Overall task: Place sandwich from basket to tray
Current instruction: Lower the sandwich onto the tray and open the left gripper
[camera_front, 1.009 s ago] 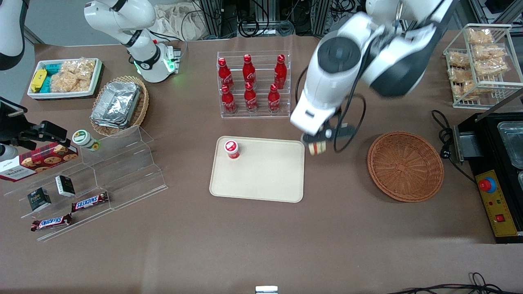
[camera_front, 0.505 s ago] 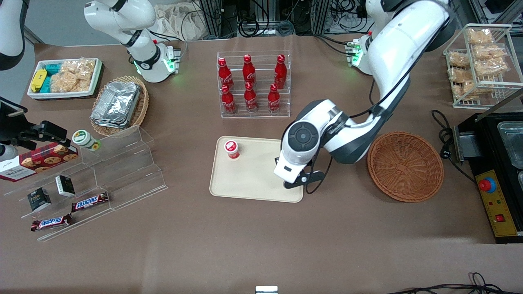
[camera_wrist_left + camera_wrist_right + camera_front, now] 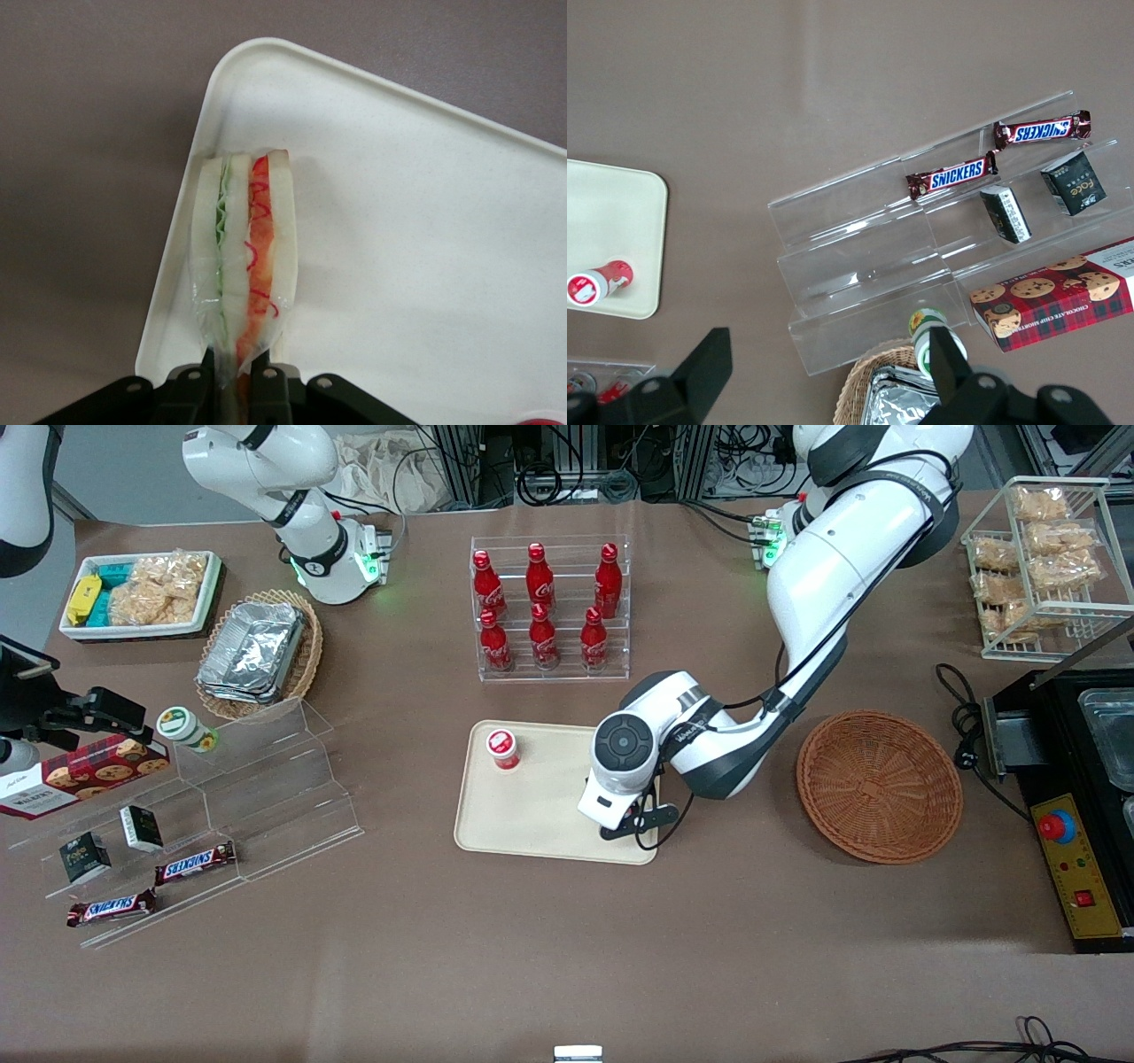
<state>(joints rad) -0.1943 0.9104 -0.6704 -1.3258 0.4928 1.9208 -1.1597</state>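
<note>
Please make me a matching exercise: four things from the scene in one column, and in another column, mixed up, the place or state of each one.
Things:
1. sandwich
2. basket
3. red-capped cup
4. claw

Places or states:
A. standing on the tray, near a corner
B. nothing in it, on the table beside the tray
C. shut on the wrapped wedge, low over the tray
D. held by its wrapper over a tray corner

Pairs: 1-D, 2-B, 3-A, 4-C
</note>
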